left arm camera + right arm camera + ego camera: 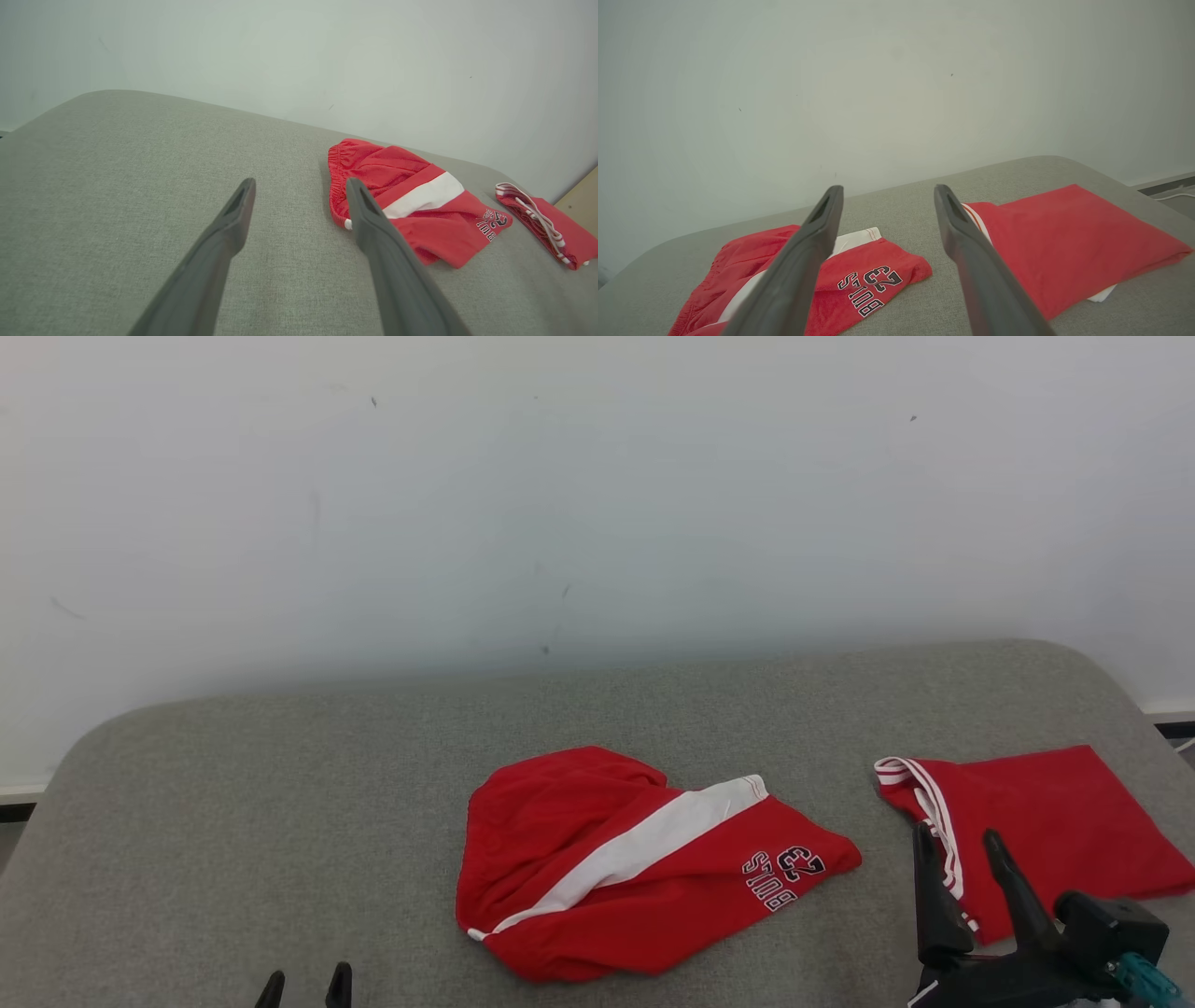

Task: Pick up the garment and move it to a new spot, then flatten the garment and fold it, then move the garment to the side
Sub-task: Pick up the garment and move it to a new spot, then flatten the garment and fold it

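Red shorts (644,868) crumpled on grey cushion (280,821); left fingers (341,987) and right fingers (934,896) wide apart, both empty

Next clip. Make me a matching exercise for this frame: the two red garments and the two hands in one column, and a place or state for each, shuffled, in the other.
Things
1. red shorts
2. folded red garment
3. left hand
4. right hand

Places and states
A. open, low at the left of the head view, bare grey pad behind it
B. rumpled, mid-pad, white stripe and number showing
C. open, fingertips in front of a red-and-white striped edge
D. lying flat at the pad's right end

Pairs: 1-B, 2-D, 3-A, 4-C
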Robot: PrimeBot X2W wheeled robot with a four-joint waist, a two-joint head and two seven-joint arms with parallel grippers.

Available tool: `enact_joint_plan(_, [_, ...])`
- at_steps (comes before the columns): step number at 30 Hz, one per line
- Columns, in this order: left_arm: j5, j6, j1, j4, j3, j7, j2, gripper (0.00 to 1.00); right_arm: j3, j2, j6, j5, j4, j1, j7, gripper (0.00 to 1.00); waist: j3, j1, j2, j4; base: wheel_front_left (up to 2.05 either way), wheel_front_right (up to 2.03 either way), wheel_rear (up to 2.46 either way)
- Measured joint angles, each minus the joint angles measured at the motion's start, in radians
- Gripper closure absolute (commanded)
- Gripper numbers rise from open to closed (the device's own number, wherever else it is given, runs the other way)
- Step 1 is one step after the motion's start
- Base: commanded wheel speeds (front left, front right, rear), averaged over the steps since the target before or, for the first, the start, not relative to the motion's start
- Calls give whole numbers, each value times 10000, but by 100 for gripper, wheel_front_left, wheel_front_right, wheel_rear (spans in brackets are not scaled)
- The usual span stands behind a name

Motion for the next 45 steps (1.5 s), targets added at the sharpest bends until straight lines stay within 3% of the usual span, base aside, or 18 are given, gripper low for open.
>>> enact_joint_plan(8, [512,0,176,-711,245,706,-293,0,132,-2,19,0,113,-33,77,0,98,0,0,-56,0,0,0])
enact_joint_plan(15, [169,0,-17,-813,479,1977,-616,0,403,-2,82,-35,75,-242,117,0,227,0,1,-257,0,0,0])
enact_joint_plan(23, [67,0,-2115,704,476,4368,-926,0,677,-8,180,-140,27,-334,213,0,537,2,1,-598,0,0,0])
enact_joint_plan(30, [159,0,-2723,2282,617,6261,-1204,0,813,-33,259,-221,-54,-488,332,0,801,2,1,-1008,0,0,0])
enact_joint_plan(36, [222,0,-3714,3056,999,7164,-1659,0,775,-111,267,-222,-105,-495,345,0,1063,2,1,-1269,0,0,0])
enact_joint_plan(45, [476,0,-4046,3739,1127,8067,-1889,0,851,-125,268,-226,-92,-645,345,0,1144,2,1,-1330,0,0,0])
